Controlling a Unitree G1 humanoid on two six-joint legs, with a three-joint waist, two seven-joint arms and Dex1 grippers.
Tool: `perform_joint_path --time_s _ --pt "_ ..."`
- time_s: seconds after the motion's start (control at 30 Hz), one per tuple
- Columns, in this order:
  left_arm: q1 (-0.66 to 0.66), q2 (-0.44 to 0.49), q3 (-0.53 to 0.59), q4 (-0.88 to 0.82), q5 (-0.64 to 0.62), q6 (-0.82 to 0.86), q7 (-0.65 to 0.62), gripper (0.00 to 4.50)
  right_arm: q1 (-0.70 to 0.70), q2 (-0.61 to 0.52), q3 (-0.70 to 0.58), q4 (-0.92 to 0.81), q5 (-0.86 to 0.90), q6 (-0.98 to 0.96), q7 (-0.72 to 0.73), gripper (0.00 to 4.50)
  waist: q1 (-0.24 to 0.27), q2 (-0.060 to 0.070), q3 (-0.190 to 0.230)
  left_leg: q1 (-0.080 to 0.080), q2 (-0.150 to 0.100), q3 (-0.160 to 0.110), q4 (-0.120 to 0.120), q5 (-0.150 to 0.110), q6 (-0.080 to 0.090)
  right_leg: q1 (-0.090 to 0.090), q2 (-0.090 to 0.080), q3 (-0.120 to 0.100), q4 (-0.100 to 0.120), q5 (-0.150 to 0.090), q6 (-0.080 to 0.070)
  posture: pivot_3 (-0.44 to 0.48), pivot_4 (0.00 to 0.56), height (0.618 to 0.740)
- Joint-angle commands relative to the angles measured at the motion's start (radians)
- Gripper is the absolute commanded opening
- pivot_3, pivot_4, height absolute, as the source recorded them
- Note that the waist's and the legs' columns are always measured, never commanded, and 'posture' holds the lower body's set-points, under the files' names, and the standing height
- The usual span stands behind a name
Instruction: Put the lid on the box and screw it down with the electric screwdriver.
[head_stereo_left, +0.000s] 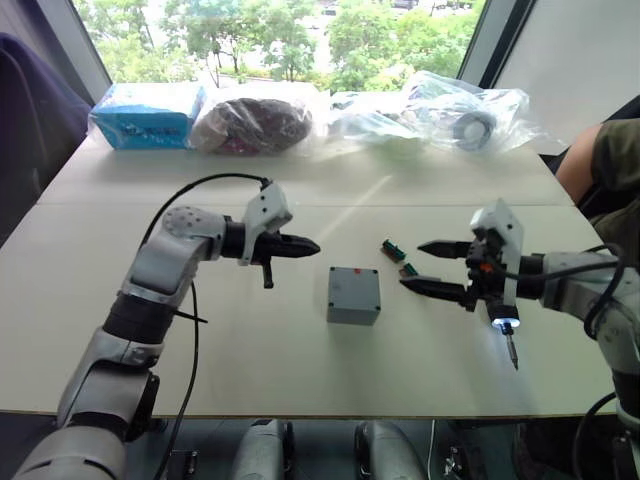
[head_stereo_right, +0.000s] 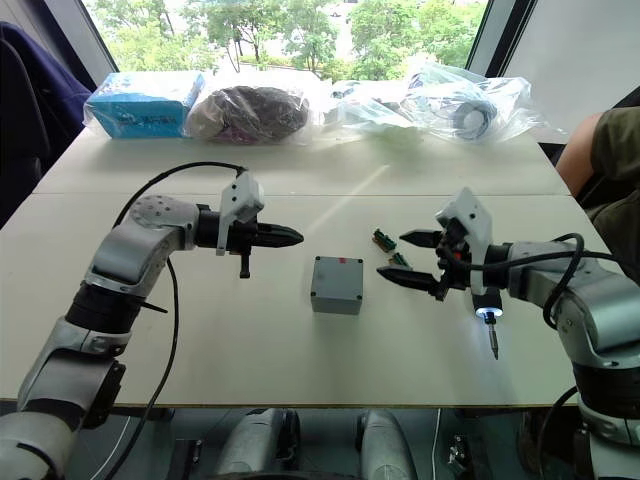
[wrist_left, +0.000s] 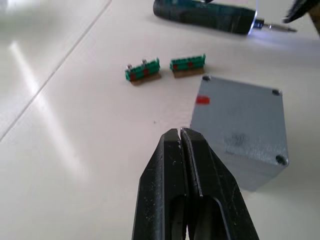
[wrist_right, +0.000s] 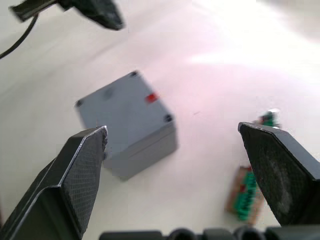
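grey box, red mark

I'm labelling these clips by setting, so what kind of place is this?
Probably an indoor lab or office test bench. A wide white table stands by a large window facing green trees, clear plastic bags of parts line its far edge, and a small square grey box sits mid-table.

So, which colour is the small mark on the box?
Red, on the grey box, clearest in the left wrist view.

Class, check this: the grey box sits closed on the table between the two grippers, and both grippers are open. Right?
Not quite. The left gripper has its fingers shut, as the left wrist view shows. The right gripper is open, and the closed grey box does sit between them.
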Motion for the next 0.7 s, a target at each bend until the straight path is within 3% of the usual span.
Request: perform_joint_path --time_s 0.03,0.17,0.2,0.27,0.47,0.7 --pt "-0.023 0.009 0.003 -0.053 -0.030 0.012 -0.016 0.00 -0.052 0.034 0.058 0.148 -0.098 -0.123 -0.025 4.40 -0.001 0.000 0.000 0.000 0.000 0.000 0.000 0.000 0.000 0.000 0.000 0.000 0.000 0.000 0.000 0.000 0.150 0.740" --pt "-0.009 0.012 -0.020 -0.067 -0.014 0.000 -0.006 0.00 -0.112 0.090 0.145 0.286 -0.184 -0.236 -0.017 4.40 -0.001 0.000 0.000 0.000 0.000 0.002 0.000 0.001 -0.001 0.000 0.001 0.000 0.000 0.000 0.000 0.000 0.150 0.740" --pt "-0.005 0.011 -0.021 -0.070 -0.015 0.000 -0.001 0.00 -0.129 0.105 0.163 0.329 -0.208 -0.267 -0.018 4.19 -0.002 0.000 0.000 0.000 0.000 0.002 0.000 0.001 -0.001 0.000 0.001 0.000 0.000 0.000 0.000 0.000 0.150 0.740" --pt "0.001 0.010 -0.024 -0.079 -0.017 0.002 0.006 0.00 -0.153 0.122 0.187 0.390 -0.242 -0.316 -0.008 3.73 -0.001 0.000 0.000 0.000 0.000 0.003 0.000 0.001 -0.002 0.000 0.001 0.000 0.000 0.000 0.000 0.000 0.150 0.740" --pt "0.030 0.012 -0.023 -0.112 -0.029 0.018 0.029 0.00 -0.226 0.173 0.233 0.579 -0.328 -0.444 0.007 1.53 -0.001 0.000 0.000 0.000 0.000 0.002 0.000 0.001 -0.002 0.000 0.001 0.000 0.000 0.000 0.000 0.000 0.150 0.740" --pt "0.044 0.017 -0.019 -0.126 -0.038 0.027 0.046 0.00 -0.260 0.192 0.237 0.663 -0.371 -0.501 0.028 1.53 -0.002 0.000 0.000 0.000 0.000 0.002 0.000 0.001 -0.003 0.000 0.001 0.000 0.000 0.000 0.000 0.000 0.150 0.740"
